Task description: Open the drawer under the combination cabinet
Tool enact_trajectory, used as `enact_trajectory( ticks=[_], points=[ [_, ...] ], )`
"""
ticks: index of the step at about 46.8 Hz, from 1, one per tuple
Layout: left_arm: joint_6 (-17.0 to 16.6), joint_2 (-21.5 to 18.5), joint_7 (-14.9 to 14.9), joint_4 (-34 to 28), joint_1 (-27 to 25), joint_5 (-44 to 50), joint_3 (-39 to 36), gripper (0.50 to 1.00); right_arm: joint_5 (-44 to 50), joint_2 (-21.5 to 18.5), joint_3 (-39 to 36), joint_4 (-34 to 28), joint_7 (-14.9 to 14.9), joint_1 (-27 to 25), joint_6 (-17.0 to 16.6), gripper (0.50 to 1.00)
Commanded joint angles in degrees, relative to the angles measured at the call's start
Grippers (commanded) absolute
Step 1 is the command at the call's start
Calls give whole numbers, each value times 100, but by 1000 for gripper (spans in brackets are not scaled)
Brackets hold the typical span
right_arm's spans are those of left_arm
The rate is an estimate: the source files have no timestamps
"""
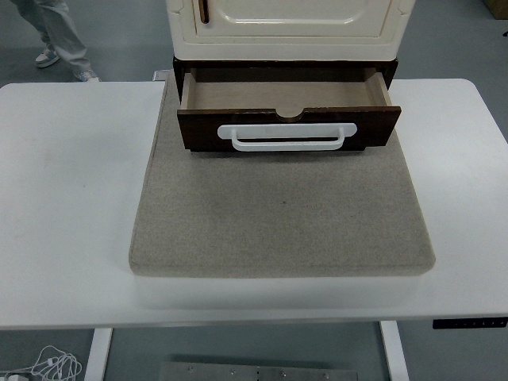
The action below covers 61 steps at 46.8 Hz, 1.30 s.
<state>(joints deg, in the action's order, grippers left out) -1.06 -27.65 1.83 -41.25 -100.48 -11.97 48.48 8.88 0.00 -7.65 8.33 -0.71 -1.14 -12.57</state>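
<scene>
1. Head view: neither hand is in view, so their state cannot be told and nothing can be placed relative to them. The drawer (287,107) stands pulled out under the cream cabinet (286,24), on a grey mat (282,214) covering the desk (63,198).
2. Risk: likely little; a later arm pass could catch the white handle (287,136).

The white surface (71,198) carries a grey felt mat (282,218), with the cream cabinet (286,28) standing at the mat's far edge.
</scene>
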Motion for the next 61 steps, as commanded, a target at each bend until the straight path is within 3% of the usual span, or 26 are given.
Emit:
enact_trajectory(
  ticks=[1,17,25,34,39,48,61],
  points=[
    [-26,-170,2,301,230,115,240,1000,0,0,0,2,0,-1,0,926],
    [-26,-267,54,1242,1275,1442,390,1000,0,0,9,2,0,-36,-9,926],
    [45,-100,89,1524,1908,1803,390,1000,0,0,9,2,0,-36,-9,926],
    [97,365,116,1822,2515,2120,399,1000,0,0,9,2,0,-36,-9,926],
    [203,585,116,1867,2805,2347,451,1000,0,0,9,2,0,-53,0,926],
    [537,612,116,1858,3201,3139,460,1000,-9,0,9,2,0,-53,0,926],
    [598,735,90,1893,3535,3762,522,1000,-9,0,0,2,0,-71,-9,926]
  ],
)
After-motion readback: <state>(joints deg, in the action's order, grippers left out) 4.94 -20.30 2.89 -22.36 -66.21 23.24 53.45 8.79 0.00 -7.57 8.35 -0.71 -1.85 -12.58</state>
